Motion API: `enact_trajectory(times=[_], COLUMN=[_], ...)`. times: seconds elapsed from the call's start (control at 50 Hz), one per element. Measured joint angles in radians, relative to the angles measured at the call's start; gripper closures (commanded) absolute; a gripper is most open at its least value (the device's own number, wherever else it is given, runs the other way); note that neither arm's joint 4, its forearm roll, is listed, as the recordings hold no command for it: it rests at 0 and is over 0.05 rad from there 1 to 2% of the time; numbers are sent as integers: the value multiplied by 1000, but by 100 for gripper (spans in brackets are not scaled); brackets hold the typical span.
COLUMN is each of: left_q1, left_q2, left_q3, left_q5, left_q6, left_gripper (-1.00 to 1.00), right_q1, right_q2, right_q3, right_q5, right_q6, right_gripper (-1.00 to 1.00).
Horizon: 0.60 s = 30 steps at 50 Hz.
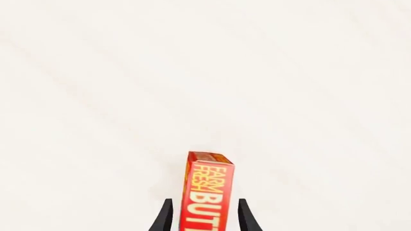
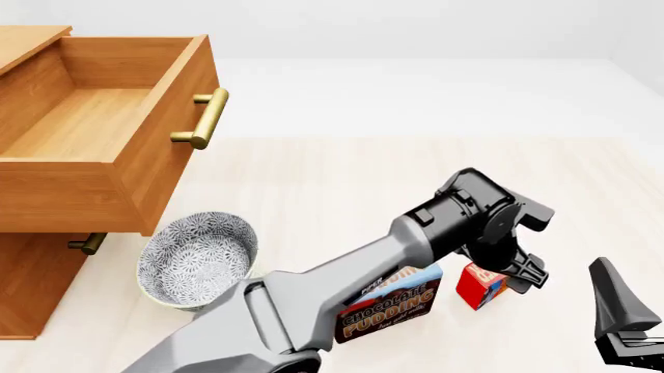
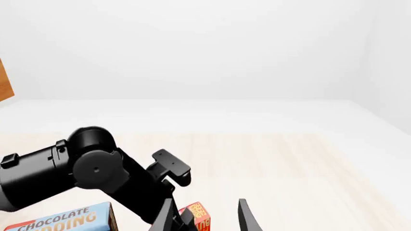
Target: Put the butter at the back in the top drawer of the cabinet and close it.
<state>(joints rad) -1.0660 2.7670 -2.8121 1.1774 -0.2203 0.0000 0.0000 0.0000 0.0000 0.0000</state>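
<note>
The butter (image 1: 209, 192), a small red box with yellow lettering, stands on the table between the fingers of my left gripper (image 1: 205, 219). The jaws straddle it with a thin gap on each side, so the gripper is open. In the front view the butter (image 2: 480, 286) sits right of the pudding box, with my left gripper (image 2: 508, 281) at its right side. The top drawer (image 2: 171, 148) of the cabinet (image 2: 31, 280) is pulled out and holds nothing. My right gripper (image 2: 607, 280) waits open at the front right, its fingers (image 3: 247, 216) holding nothing.
A blue-and-brown Chocolate Pudding box (image 2: 389, 307) stands partly hidden under the left arm. A patterned bowl (image 2: 197, 260) sits below the open drawer's front. The drawer's brass handle (image 2: 207, 116) juts toward the table's middle. A lower drawer handle (image 2: 89, 242) shows under it.
</note>
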Motion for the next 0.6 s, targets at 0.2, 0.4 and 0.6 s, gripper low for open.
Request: enact_trajectory(times=[0.2, 0.4, 0.6], left_q1=[1, 1, -1], left_q2=[13, 24, 25], left_q3=[-5, -9, -10], left_q5=[-3, -5, -5], left_q6=[-6, -12, -26], left_gripper=[-100, 100, 100], right_q1=[0, 0, 0], right_q2=[0, 0, 0], right_q3=[0, 0, 0], right_q5=[0, 0, 0], right_q6=[0, 0, 0], right_gripper=[-100, -100, -100])
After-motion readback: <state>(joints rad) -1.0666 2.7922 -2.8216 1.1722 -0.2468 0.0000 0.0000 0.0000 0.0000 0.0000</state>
